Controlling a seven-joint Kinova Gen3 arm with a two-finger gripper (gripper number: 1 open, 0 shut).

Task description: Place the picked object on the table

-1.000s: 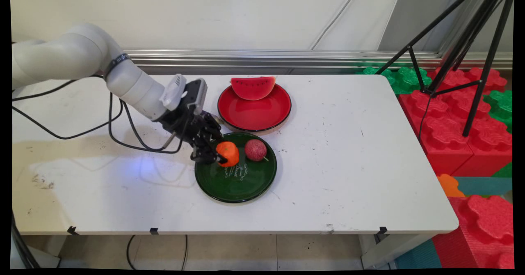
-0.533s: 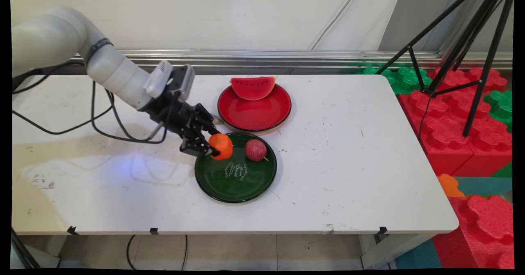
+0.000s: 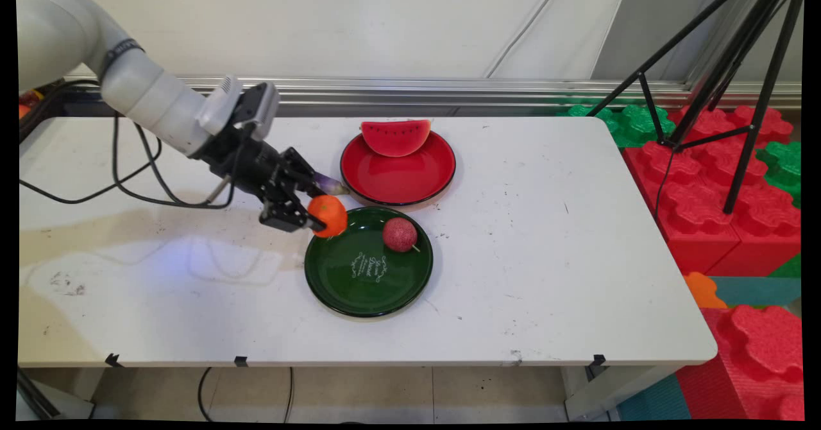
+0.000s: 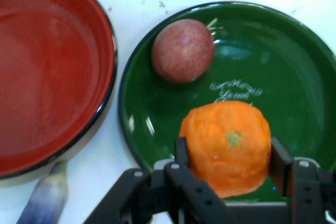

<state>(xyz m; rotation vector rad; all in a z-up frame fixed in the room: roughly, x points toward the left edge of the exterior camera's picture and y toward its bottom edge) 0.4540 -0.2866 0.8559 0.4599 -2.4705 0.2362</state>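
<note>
Orange point(image 4: 227, 148) in gripper point(image 4: 229, 167), seemingly lifted

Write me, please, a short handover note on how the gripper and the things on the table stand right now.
Gripper: shut on the orange, held clear above the left rim of the green plate. Over the last second it has risen from the plate and drawn back to the left with the orange.
Things: a reddish round fruit lies on the green plate. The red plate stands just behind it, with a watermelon slice on its far rim. A small purple eggplant-like piece lies on the table by the red plate's left edge.
Done: the orange is off the green plate.
Left: the orange is not yet set down anywhere.
</note>
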